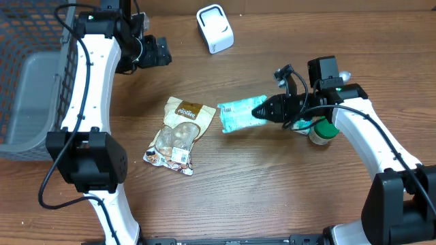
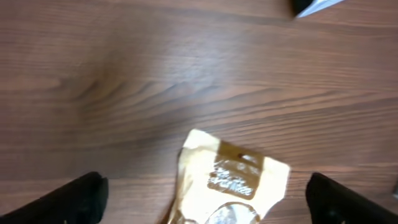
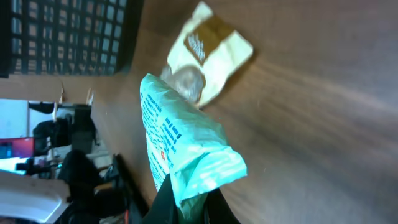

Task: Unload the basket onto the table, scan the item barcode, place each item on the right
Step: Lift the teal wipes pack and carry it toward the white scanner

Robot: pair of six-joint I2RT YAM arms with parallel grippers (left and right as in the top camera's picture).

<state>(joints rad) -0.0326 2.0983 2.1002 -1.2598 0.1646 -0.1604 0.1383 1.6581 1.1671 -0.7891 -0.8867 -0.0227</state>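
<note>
The wooden tabletop [image 1: 272,197] carries all items observed except the teal packet. A wire basket [image 1: 27,27] with a grey inner tray is set at its far left edge.

The left arm [image 1: 92,75] is extended along the basket's right side toward the rear of the tabletop. In the left wrist view its jaws are seen spread wide, one tip at each lower corner of the frame, with nothing between them but bare wood and the top of the pouch below.

The right arm [image 1: 368,133] is reached in from the right. Its jaws are pressed together on the right end of the teal packet [image 1: 238,114], which is thereby pinched and held stretched out to the left, near the middle of the tabletop. The packet's free end is held clear of the wood.

A cream and brown snack pouch [image 1: 178,135] is laid flat just left of the packet; contact between the two cannot be confirmed.

A white device [image 1: 214,28] is stood near the rear edge, well apart from the packet.

A green-lidded jar [image 1: 324,132] is stood just beside the right arm's wrist.
</note>
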